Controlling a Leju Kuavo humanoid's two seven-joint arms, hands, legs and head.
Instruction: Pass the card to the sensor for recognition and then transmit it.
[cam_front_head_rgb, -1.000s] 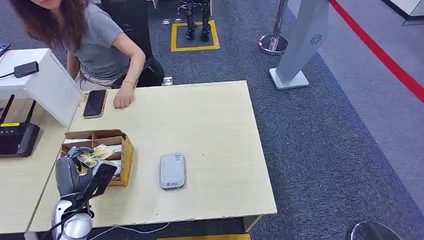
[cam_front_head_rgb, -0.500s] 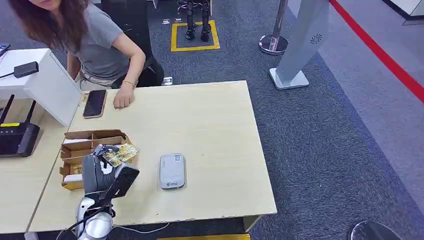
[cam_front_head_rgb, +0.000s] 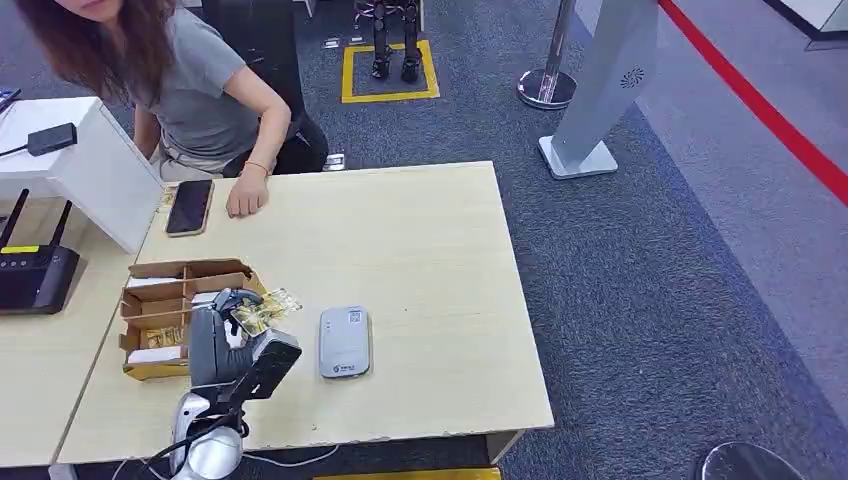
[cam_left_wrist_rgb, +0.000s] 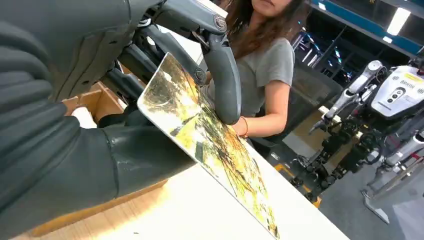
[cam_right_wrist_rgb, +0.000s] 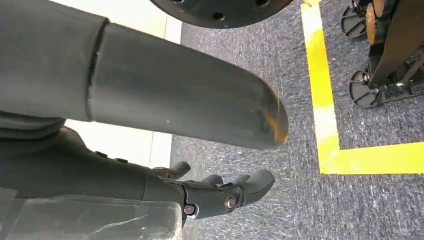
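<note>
My left hand (cam_front_head_rgb: 225, 335) hovers over the wooden table (cam_front_head_rgb: 440, 260), just right of the cardboard card box (cam_front_head_rgb: 150, 272). It pinches a yellow patterned card (cam_front_head_rgb: 264, 309) between thumb and fingers. In the left wrist view the card (cam_left_wrist_rgb: 210, 135) sticks out flat past the hand (cam_left_wrist_rgb: 75, 145), tilted above the tabletop. The grey-white sensor (cam_front_head_rgb: 345, 342) lies flat on the table a short way right of the card, not touching it. My right hand (cam_right_wrist_rgb: 125, 170) hangs over the carpet floor with its fingers apart and nothing in them.
A person sits at the table's far side with a hand (cam_front_head_rgb: 245, 200) resting on it beside a dark phone (cam_front_head_rgb: 189, 206). A black router (cam_front_head_rgb: 35, 275) and a white box (cam_front_head_rgb: 90, 170) stand at the left. More cards remain in the card box.
My left hand has lifted the card out of the card box and carried it right, toward the sensor. The person and the sensor have stayed put.
</note>
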